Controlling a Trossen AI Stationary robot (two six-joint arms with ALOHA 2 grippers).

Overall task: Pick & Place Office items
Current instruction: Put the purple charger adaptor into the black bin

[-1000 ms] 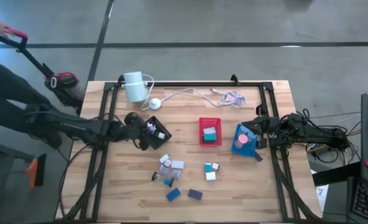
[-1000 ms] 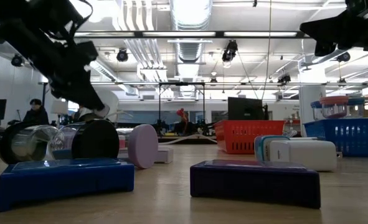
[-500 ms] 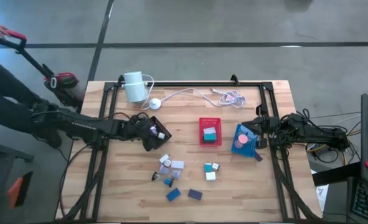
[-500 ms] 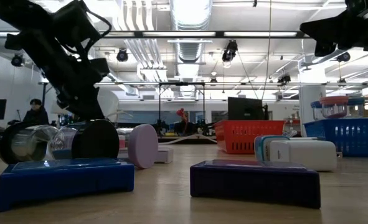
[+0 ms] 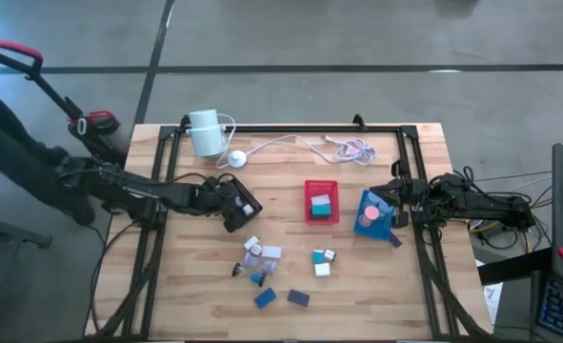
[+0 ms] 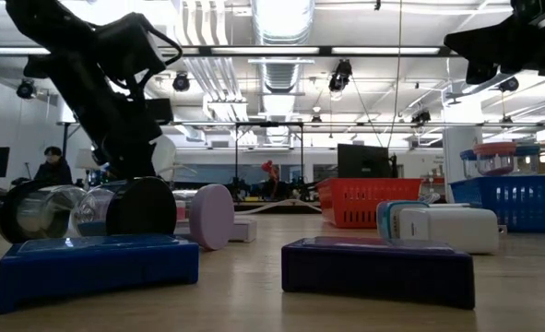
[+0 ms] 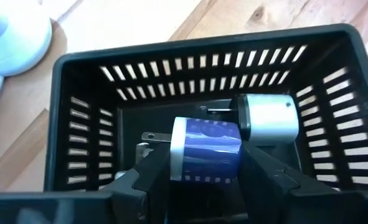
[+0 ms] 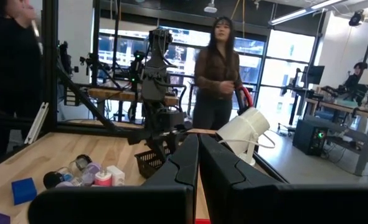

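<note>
One blue-and-white plug-shaped block (image 7: pixel 206 149) is sitting between the fingers of the left claw (image 7: pixel 199 171), gripped inside the black slatted plastic tray (image 7: pixel 78 124). A silver-grey short cylinder (image 7: pixel 268 118) is lying just beyond it in the same tray. Right claw (image 8: pixel 198 163) is waiting pressed closed, empty, beside the blue tray (image 5: pixel 371 214) on the wooden table (image 5: pixel 186 286).

A dark blue flat block (image 6: pixel 378 268) is lying nearest on the wooden table (image 6: pixel 254 295). Left of it, a brighter blue block (image 6: pixel 95 265) is sitting, with a black-capped clear cylinder (image 6: pixel 88 212) and a lilac disc (image 6: pixel 212 216) standing behind. Above those, one dark arm (image 6: pixel 97 83) is reaching down. Right of the dark blue block, a white block (image 6: pixel 447 229) is resting; a red basket (image 6: pixel 369 203) and a blue basket (image 6: pixel 521 203) are standing farther back.
</note>
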